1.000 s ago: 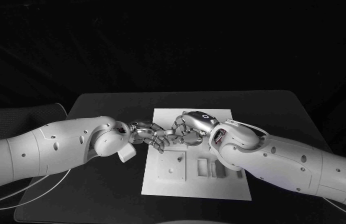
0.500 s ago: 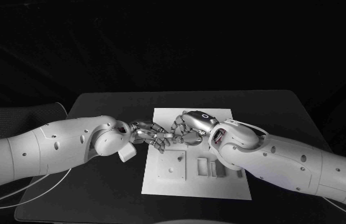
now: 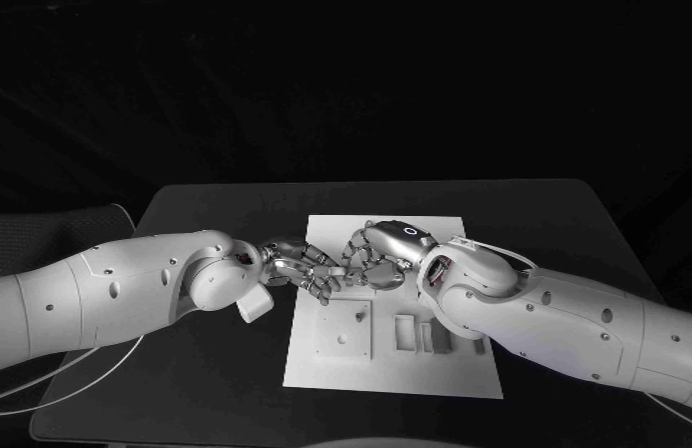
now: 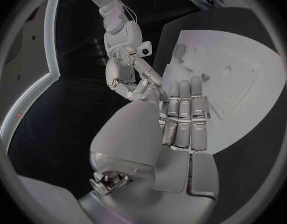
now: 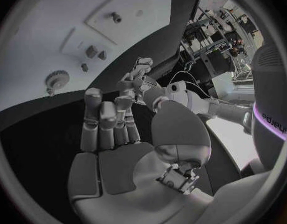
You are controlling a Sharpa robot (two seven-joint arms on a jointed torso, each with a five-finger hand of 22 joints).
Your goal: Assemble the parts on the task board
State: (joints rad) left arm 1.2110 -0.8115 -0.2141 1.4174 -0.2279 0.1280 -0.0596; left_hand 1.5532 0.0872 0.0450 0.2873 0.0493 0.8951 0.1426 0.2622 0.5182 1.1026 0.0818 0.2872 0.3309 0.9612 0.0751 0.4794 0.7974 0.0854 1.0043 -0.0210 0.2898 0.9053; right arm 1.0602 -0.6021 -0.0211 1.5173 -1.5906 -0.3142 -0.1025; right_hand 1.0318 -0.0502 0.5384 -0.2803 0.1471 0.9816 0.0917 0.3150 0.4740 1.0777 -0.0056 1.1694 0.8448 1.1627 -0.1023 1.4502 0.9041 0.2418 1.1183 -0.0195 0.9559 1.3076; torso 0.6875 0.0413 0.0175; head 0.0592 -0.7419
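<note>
- The black rectangular desk carries the flat white task board at its middle.
- The silver left hand hovers over the board's far left part, fingers straight and together, closing on one end of a small light part.
- The silver right hand hangs just beside it over the board's far half, fingers curled loosely, still holding the other end of the small part.
- A small toothed gear part lies on the board.
</note>
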